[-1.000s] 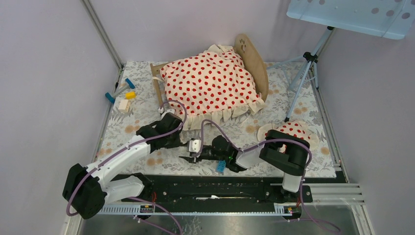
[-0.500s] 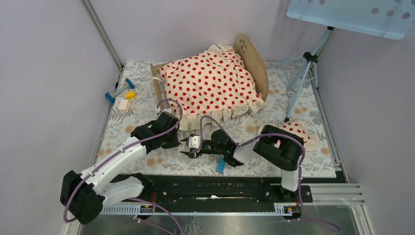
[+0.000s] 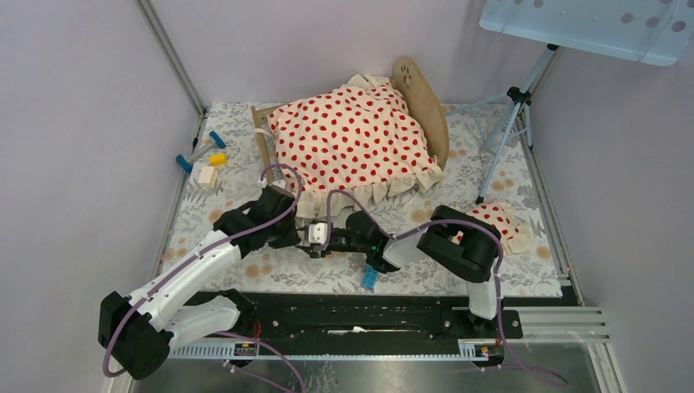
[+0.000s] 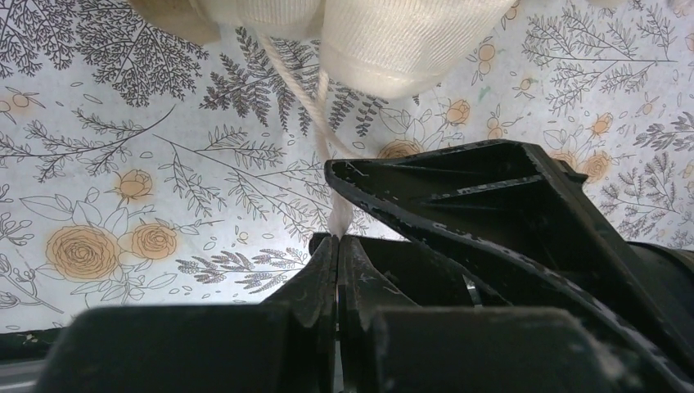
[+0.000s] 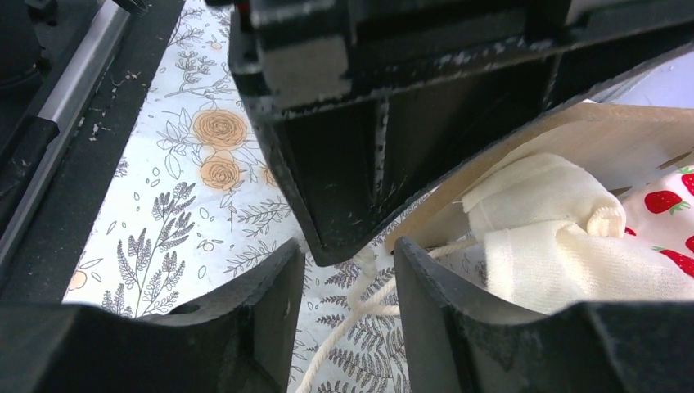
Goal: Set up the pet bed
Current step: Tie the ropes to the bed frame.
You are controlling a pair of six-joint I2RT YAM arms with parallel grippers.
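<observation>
Pale lilac walls point(image 3: 82, 123) close in a tabletop point(image 3: 491, 176) covered by a white sheet printed with grey leaves and orange roses.

Just beyond both tools stands the pet bed point(image 3: 424, 106), a light wood frame. Its long axis runs on a slant from near left to far right. The tall rounded headboard is at the far-right end, and the lower end board is at the left end, closest to the tools. A cream blanket point(image 3: 352, 135) with red spots covers the whole top. Its ruffled edge spills over the near side toward the tools.

The left tool point(image 4: 336, 246) is pinched tight on a thin cream cord point(image 4: 315, 106) that runs up to cream cloth at the bed's near edge. The right tool point(image 5: 348, 286) faces it from the right. Its jaws are partly apart, and the same cord hangs in the gap between them.

A small blue object point(image 3: 370, 278) lies just on the near side of the right tool, near the tabletop's front edge. A small red-spotted pillow point(image 3: 501, 219) lies well to the right of that tool, partly hidden by the right arm. Blue, yellow and white toy pieces point(image 3: 205, 161) lie well to the left of the left tool. A grey tripod point(image 3: 511, 123) stands at the far right, under a light-blue perforated panel point(image 3: 589, 29).
</observation>
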